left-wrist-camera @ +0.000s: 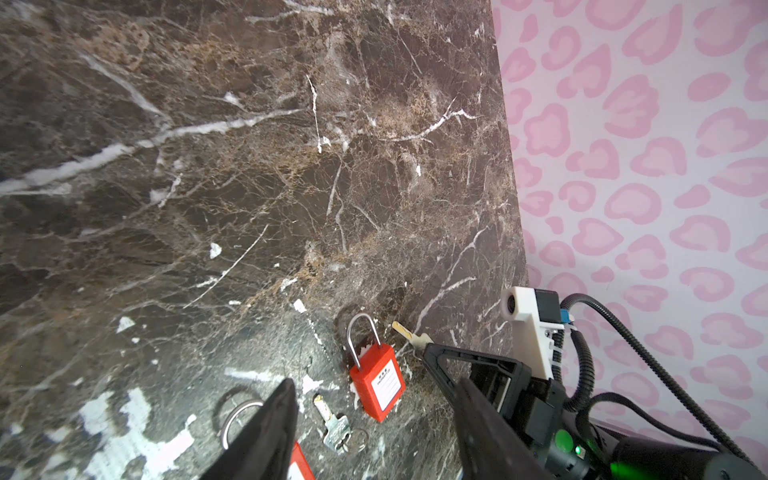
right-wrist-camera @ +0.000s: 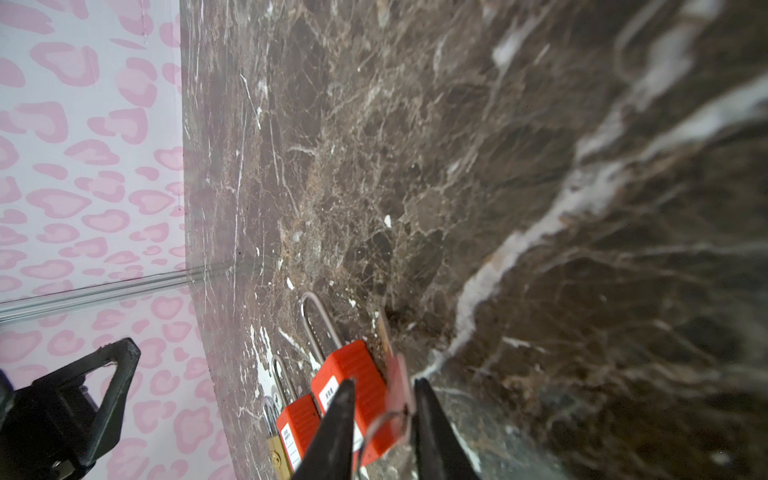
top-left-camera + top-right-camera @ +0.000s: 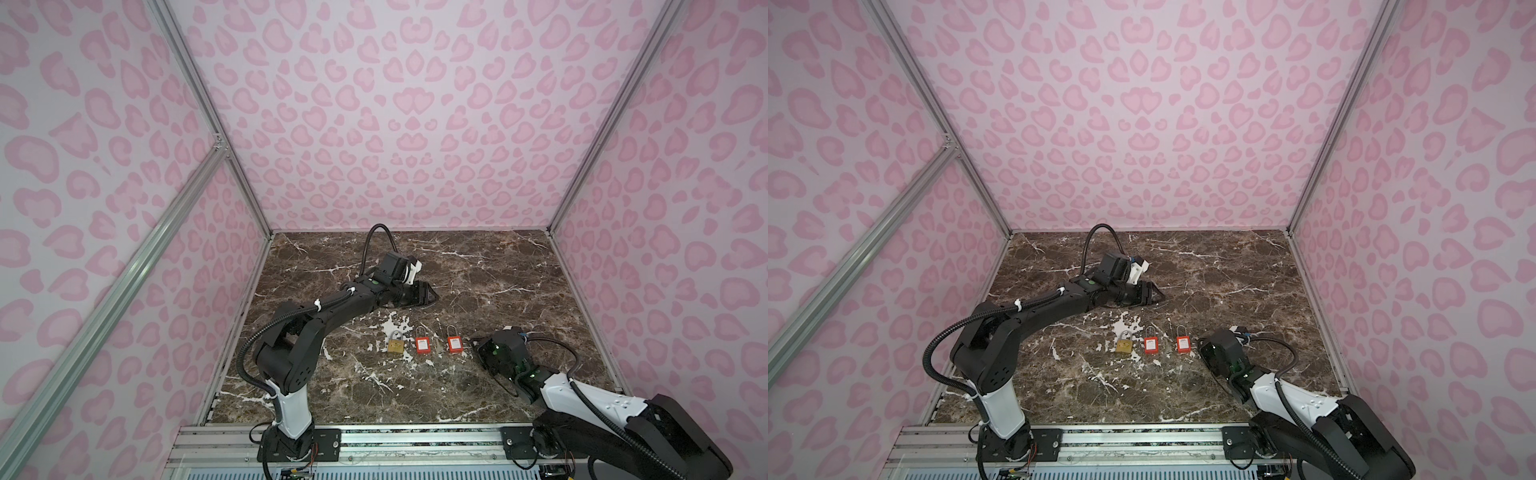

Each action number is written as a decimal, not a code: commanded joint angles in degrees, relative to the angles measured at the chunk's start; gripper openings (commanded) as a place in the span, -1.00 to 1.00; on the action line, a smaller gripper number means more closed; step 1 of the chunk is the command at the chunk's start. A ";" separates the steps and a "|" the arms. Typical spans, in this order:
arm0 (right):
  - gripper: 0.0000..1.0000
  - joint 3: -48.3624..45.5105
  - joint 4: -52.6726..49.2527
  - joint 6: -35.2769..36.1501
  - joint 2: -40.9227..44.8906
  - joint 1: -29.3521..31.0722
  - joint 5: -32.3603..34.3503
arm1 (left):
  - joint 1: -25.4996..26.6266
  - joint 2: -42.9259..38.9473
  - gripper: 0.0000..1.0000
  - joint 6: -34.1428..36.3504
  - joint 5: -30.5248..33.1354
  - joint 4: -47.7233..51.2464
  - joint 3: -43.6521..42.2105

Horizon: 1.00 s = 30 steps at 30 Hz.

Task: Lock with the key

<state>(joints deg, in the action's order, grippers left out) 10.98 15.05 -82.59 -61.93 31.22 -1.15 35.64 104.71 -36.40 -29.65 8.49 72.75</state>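
White labels on the two red locks (image 3: 422,345) (image 3: 455,344) carry print too small to read. Three padlocks lie in a row on the table (image 3: 498,270): those two and one brass lock (image 3: 395,345), with a ringed key (image 1: 334,424) between the red ones. The right gripper (image 2: 385,381) stands parted around a silver-headed key (image 2: 400,374) beside the right-hand red lock, while the left gripper (image 3: 432,295) gapes empty farther back.

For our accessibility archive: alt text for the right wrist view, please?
Black fingers of the right tool stand parted around a blurred key with a wire ring, beside two red plastic padlocks with steel shackles lying on the brown marble table.
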 commanded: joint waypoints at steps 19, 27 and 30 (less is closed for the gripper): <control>0.50 6.77 -16.24 4.53 -0.36 -1.89 1.10 | -0.22 -0.38 0.24 -0.17 -0.74 -1.51 0.09; 0.51 7.47 -14.59 9.08 -1.46 -8.47 -4.71 | -0.39 -0.48 0.24 -0.07 -0.50 -1.15 0.19; 0.51 8.06 -14.26 10.34 -2.39 -8.77 -6.98 | -0.39 -0.21 0.24 -0.16 -0.50 -1.37 0.33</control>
<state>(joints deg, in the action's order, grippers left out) 18.79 1.28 -74.50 -63.59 22.70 -5.04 35.20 104.71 -36.42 -29.76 8.43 72.36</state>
